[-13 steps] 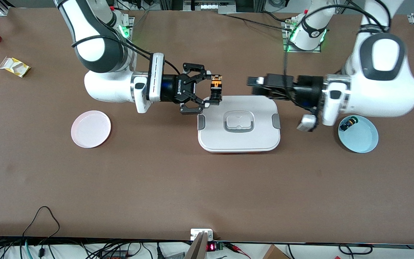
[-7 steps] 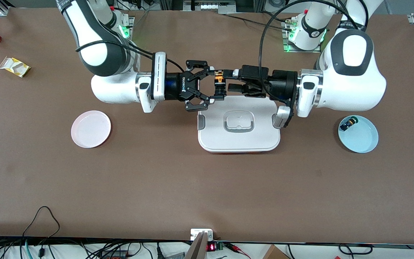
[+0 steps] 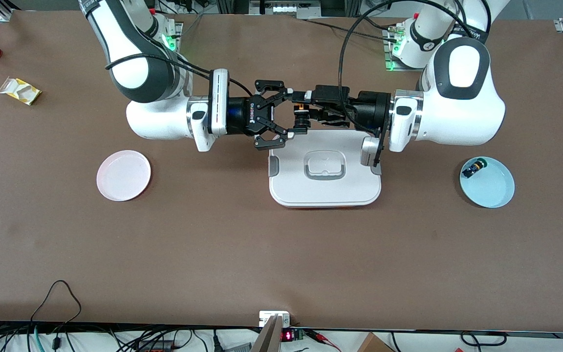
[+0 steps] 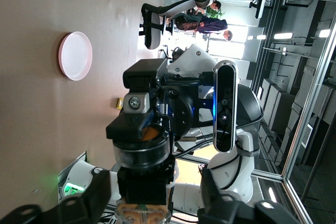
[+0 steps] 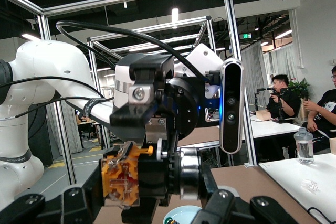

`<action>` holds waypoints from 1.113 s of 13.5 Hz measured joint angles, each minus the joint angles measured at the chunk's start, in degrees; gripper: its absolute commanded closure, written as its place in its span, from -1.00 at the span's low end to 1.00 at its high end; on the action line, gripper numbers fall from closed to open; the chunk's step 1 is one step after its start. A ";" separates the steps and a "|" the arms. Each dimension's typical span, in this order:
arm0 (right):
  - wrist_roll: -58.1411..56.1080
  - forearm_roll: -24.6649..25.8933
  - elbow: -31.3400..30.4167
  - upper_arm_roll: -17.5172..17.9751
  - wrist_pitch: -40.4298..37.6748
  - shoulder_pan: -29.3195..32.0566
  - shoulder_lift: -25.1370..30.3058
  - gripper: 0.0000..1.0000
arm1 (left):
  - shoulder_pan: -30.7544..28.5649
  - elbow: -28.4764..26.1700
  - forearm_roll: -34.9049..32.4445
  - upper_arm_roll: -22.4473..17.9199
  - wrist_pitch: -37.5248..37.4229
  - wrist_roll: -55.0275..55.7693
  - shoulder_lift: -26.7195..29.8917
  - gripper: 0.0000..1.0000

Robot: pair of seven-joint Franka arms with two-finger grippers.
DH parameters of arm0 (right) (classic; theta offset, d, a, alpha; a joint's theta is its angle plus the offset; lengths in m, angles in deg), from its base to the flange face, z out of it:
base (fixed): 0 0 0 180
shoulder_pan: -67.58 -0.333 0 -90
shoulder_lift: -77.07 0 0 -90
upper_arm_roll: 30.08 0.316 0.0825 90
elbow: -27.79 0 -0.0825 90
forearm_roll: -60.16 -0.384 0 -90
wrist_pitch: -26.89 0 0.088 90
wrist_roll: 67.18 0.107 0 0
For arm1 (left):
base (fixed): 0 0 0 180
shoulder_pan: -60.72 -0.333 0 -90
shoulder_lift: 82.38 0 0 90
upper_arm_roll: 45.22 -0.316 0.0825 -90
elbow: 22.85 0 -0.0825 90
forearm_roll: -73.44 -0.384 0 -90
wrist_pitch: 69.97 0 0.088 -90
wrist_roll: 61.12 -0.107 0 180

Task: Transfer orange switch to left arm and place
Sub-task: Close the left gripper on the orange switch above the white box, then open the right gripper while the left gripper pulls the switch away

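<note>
Two grippers meet above the box (image 3: pixel 324 168) edge farthest from the front camera: right gripper (image 3: pixel 295 117) jaws clamp the orange switch (image 3: pixel 301 116), left gripper (image 3: pixel 306 108) jaws spread around it, both mid-air over the tabletop (image 3: pixel 281 254).

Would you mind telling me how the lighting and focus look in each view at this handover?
Front view: even, soft light, sharp throughout; the box lid shows no glare. Left wrist view: the orange switch sits close to the lens and dark; bright windows farther off wash out. Right wrist view: the switch is well lit and crisp; ceiling lights flare.
</note>
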 measured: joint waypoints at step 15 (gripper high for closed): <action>0.00 -3.68 0.34 0.00 -0.06 -0.25 -0.24 -1.00 | -0.33 -0.32 0.17 0.07 -0.34 -0.42 0.24 0.52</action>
